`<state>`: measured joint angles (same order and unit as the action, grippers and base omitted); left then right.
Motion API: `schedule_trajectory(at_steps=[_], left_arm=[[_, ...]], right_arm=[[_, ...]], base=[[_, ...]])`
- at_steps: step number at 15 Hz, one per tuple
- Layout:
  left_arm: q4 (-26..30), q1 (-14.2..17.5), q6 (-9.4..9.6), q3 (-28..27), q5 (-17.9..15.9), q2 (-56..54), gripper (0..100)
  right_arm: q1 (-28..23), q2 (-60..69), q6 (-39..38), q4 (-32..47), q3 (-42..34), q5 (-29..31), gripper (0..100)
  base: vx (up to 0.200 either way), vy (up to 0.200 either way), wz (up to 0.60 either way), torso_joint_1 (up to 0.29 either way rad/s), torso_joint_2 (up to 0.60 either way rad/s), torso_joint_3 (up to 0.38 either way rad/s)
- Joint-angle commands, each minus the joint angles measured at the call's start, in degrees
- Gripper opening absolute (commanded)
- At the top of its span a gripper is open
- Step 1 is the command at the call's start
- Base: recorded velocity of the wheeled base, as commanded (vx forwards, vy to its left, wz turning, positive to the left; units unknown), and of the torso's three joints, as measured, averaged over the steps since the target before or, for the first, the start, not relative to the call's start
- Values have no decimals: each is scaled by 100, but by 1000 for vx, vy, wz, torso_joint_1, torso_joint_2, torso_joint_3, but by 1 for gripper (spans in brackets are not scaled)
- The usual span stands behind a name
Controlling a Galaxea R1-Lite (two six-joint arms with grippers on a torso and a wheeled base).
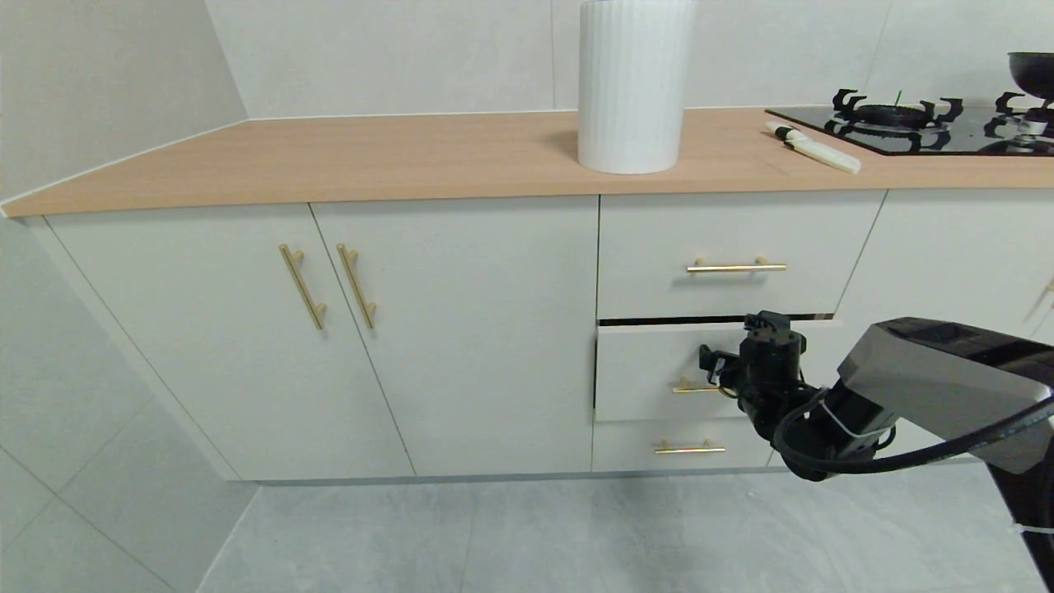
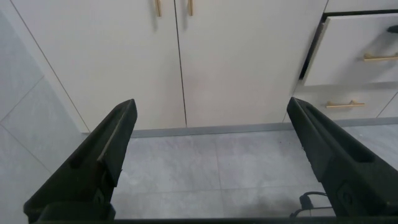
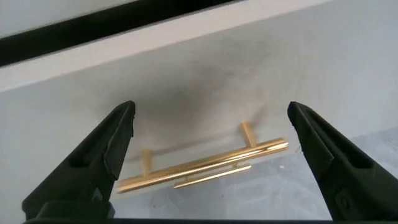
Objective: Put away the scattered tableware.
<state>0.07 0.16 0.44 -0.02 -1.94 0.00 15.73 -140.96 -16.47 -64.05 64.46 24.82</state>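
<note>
A white knife-like utensil [image 1: 812, 147] lies on the wooden countertop [image 1: 395, 156], just left of the black stove [image 1: 914, 128]. Below it, the middle drawer [image 1: 650, 371] of the drawer stack stands slightly ajar, with a dark gap above its front. My right gripper [image 1: 711, 371] is open right in front of that drawer's gold handle [image 1: 690, 388]. In the right wrist view the handle [image 3: 205, 165] lies crosswise between the open fingers [image 3: 106, 162], close but not gripped. My left gripper [image 2: 211, 109] hangs open over the floor, facing the cabinet doors [image 2: 180, 56].
A tall white ribbed container [image 1: 631, 82] stands on the counter above the drawers. The top drawer [image 1: 735, 266] and bottom drawer [image 1: 690, 449] are closed. Two cabinet doors with gold handles [image 1: 329, 284] are to the left. Grey tiled floor [image 1: 527, 535] lies in front.
</note>
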Motion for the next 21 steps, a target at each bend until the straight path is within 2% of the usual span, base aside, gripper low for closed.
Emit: schedule_trajectory(at_steps=[1,9,16,21], left_arm=[[1,2,0,2,0,0,100],[1,2,0,2,0,0,100],[1,2,0,-6,0,0,100],[1,2,0,2,0,0,100]], right_arm=[[-26,-204,30,-222,75,5,100],[-149,-555,21,-442,769,278,100],[-166,-591,21,-451,857,348,100],[-140,-406,39,-451,611,401,100]], base=[[0,0,0,0,0,0],[0,0,0,0,0,0],[0,0,0,0,0,0],[0,0,0,0,0,0]])
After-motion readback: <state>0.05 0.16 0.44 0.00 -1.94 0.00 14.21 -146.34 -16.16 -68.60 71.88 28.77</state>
